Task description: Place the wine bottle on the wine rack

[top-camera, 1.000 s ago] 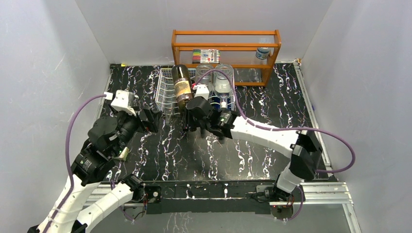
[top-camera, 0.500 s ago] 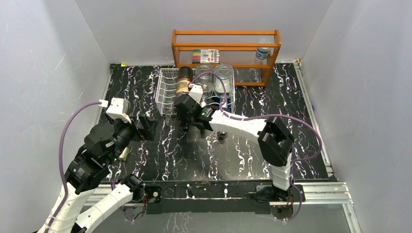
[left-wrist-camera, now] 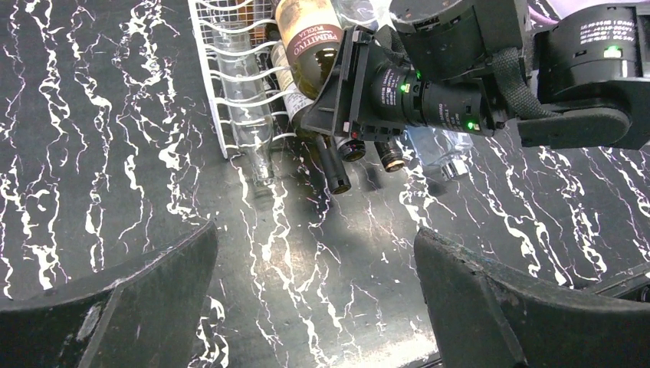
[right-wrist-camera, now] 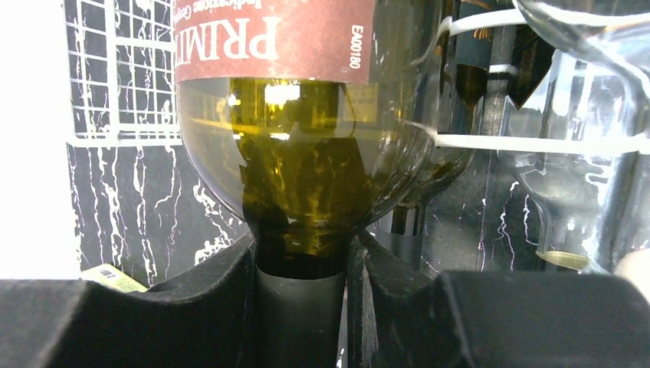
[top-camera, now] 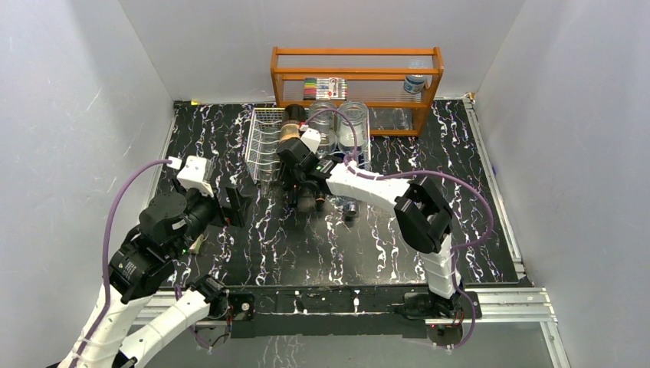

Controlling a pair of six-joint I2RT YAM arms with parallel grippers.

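- Right wrist: your R gripper clamps wine bottle by the neck, body pointing away from it into wine rack.
- Bottle axis runs near-to-far; L gripper gapes open, well apart, so it's the R arm's job.

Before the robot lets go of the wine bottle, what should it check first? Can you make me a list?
1. The right gripper is shut on the neck of the wine bottle: ok.
2. The bottle's body is inside the wine rack: ok.
3. The bottle's weight rests on the rack's wires: cannot tell.
4. There is a gap to the clear bottles alongside: cannot tell.
5. The left gripper is open, off to the rack's side: ok.
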